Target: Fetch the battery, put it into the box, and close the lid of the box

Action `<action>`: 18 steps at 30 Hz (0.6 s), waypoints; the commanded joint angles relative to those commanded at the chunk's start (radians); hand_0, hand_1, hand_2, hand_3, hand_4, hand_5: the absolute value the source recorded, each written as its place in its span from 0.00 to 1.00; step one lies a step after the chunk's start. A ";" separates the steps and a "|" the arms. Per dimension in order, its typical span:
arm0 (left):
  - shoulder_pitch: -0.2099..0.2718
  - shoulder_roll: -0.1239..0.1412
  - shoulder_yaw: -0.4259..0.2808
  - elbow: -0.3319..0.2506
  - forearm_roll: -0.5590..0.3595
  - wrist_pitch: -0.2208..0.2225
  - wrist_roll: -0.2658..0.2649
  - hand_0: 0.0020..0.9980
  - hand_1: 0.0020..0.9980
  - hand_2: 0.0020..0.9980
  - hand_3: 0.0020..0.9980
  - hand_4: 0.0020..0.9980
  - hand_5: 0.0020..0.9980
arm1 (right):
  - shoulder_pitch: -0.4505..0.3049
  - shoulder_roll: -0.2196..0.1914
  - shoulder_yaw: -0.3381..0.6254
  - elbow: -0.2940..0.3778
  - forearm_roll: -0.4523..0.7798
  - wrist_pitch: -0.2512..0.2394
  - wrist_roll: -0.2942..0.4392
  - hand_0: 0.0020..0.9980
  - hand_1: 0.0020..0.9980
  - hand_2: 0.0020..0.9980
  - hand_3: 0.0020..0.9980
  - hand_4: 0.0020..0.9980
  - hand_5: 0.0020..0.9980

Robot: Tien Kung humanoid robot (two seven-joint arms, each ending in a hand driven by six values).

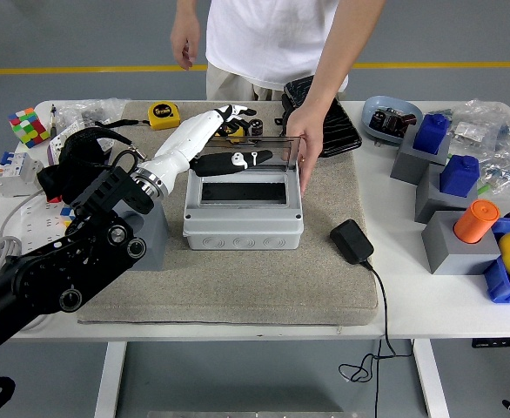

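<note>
A grey box [242, 222] stands on the beige mat [238, 279]. Its clear lid [264, 157] stands upright, and a person's hand [305, 144] holds its right edge. The box's inside looks dark. My left hand [231, 131] has a white forearm and black fingers. It reaches over the far left corner of the box, behind the lid, with its fingers spread and holding nothing. Its thumb [229, 162] is in front of the lid. Small dark cylinders [255, 127], perhaps batteries, lie on the mat just beyond the fingertips. My right arm is out of view.
A black tray [329, 122] and a yellow tape measure [162, 113] lie behind the box. A black power adapter [351, 241] with its cable lies right of it. Grey blocks with blue caps [442, 165], an orange cylinder [475, 220] and a blue bowl [390, 117] stand at the right. Rubik's cubes [29, 126] lie at the left.
</note>
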 joint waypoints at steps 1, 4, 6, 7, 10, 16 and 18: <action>0.005 0.006 0.002 -0.010 0.000 -0.002 0.003 0.46 0.67 0.69 0.73 1.00 0.83 | 0.000 0.000 0.001 0.000 -0.001 0.000 0.000 0.66 0.63 0.63 0.54 0.94 0.44; 0.019 0.023 0.008 -0.037 0.000 -0.004 0.009 0.46 0.67 0.69 0.73 1.00 0.83 | 0.000 -0.002 0.003 0.001 -0.002 0.000 0.000 0.66 0.63 0.63 0.54 0.94 0.44; 0.033 0.036 0.009 -0.064 -0.002 -0.007 0.015 0.43 0.65 0.68 0.72 1.00 0.85 | 0.000 -0.003 0.004 0.001 -0.003 0.000 0.000 0.66 0.63 0.63 0.54 0.94 0.44; 0.037 0.040 0.009 -0.072 -0.002 -0.007 0.015 0.43 0.65 0.68 0.72 1.00 0.85 | 0.000 -0.003 0.004 0.001 -0.003 0.000 0.000 0.66 0.63 0.63 0.54 0.94 0.44; 0.058 0.058 0.015 -0.115 -0.013 -0.009 0.018 0.43 0.65 0.68 0.72 1.00 0.85 | 0.000 -0.004 0.004 0.002 -0.003 0.001 0.001 0.66 0.63 0.63 0.54 0.94 0.44; 0.085 0.074 0.047 -0.143 -0.054 -0.015 0.023 0.42 0.64 0.67 0.72 1.00 0.85 | 0.000 -0.005 0.000 0.001 -0.002 0.003 0.000 0.66 0.63 0.63 0.54 0.94 0.44; 0.092 0.073 0.055 -0.138 -0.068 -0.016 0.024 0.41 0.64 0.66 0.71 1.00 0.85 | 0.001 -0.005 -0.003 0.000 -0.003 0.004 0.000 0.66 0.63 0.63 0.54 0.94 0.44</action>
